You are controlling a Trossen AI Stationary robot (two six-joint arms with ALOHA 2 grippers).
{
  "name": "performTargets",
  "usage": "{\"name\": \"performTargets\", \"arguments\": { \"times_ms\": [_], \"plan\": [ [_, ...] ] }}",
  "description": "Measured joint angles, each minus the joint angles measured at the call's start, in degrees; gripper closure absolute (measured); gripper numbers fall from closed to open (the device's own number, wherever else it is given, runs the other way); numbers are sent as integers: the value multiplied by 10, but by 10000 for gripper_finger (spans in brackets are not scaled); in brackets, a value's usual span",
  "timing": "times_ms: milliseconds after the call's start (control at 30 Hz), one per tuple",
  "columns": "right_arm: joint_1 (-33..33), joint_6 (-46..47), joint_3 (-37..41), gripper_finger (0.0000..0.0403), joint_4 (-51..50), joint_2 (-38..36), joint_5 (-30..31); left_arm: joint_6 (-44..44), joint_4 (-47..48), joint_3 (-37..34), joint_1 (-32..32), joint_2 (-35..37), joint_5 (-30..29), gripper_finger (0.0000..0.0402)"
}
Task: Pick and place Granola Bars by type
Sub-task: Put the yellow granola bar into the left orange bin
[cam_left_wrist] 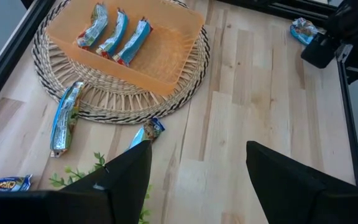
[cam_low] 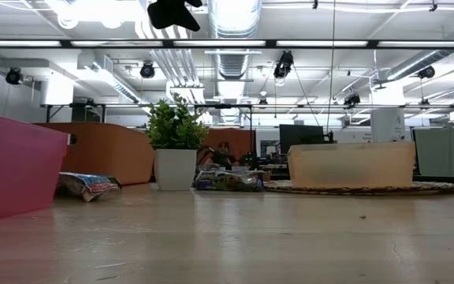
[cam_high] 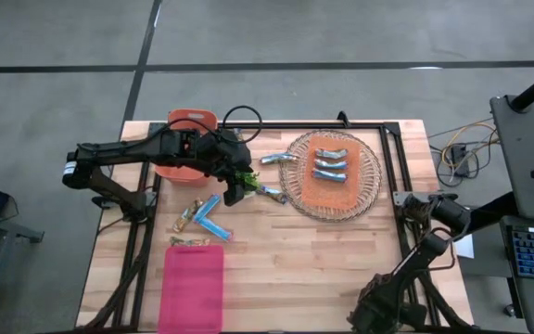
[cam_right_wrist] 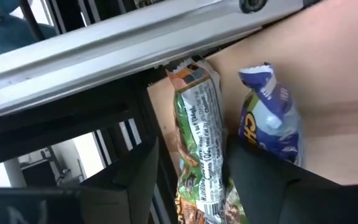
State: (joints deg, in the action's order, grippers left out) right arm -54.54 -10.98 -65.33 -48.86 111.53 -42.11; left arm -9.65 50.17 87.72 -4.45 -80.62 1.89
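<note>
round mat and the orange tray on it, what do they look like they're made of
Round mat: probably woven wicker or straw, matte, with coiled rings and dark stitching. Orange tray: likely translucent plastic with a smooth, slightly glossy finish; its thin walls let the weave show through faintly.

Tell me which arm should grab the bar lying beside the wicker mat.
Left. Its open claw hovers above the small green plant, right next to that silver-blue bar. The right claw is closing at the table's far right edge by other wrappers.

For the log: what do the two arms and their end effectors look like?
Both arms are dark, jointed segments. The left arm has a white marking near its base; its end effector has two flat, black, wedge-shaped fingers. The right arm is dark throughout, and its end effector has similar dark fingers.
</note>
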Motion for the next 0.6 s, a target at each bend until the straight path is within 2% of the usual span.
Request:
{"name": "performTargets", "arguments": {
  "times_ms": [133, 500, 600],
  "plan": [
    [0, -2, 5, 244, 4, 0, 1, 0, 0, 0, 0, 0, 0, 159],
    [0, -6, 19, 376, 17, 0, 3, 0, 0, 0, 0, 0, -1, 159],
    [0, 0, 19, 392, 19, 0, 3, 0, 0, 0, 0, 0, -5, 159]
  ]
}}
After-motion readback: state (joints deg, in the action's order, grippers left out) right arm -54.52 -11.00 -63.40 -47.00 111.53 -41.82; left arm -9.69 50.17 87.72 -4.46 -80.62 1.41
